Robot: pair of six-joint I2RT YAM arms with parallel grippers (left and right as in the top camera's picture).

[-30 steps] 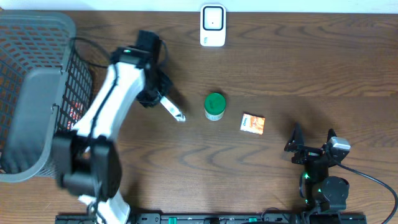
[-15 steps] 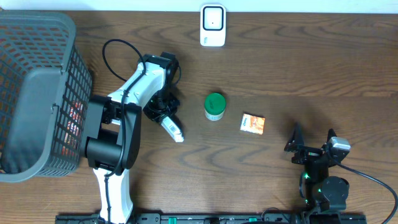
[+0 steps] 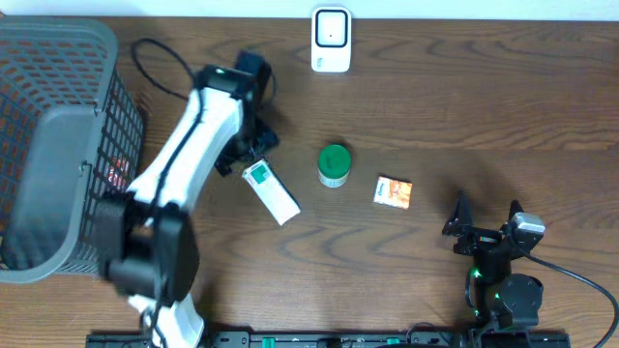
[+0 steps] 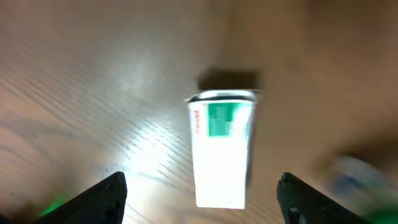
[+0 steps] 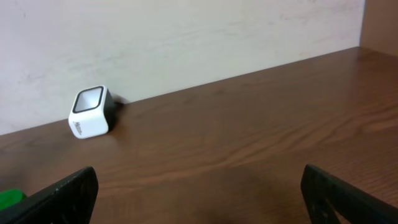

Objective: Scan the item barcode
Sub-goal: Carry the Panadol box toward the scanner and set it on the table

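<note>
White carton [image 4: 221,149] with a green label lies flat on the wooden desk [image 4: 93,74], its near end well below my left fingers [image 4: 106,198], touching neither; those fingers stand spread and grasp nothing; my right fingers [image 5: 71,193] gape wide too, empty; the white scanner [image 5: 91,112] sits far ahead of them, towards their left; a green-lidded jar [image 3: 334,164] stands near the carton, outside my left fingers.

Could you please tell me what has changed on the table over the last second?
The left gripper has opened and let go of the white box, which earlier showed only a narrow edge and now lies flat on the table, green label up, below the open fingers. The green-lidded jar, orange packet, scanner, basket and right gripper stayed put.
</note>
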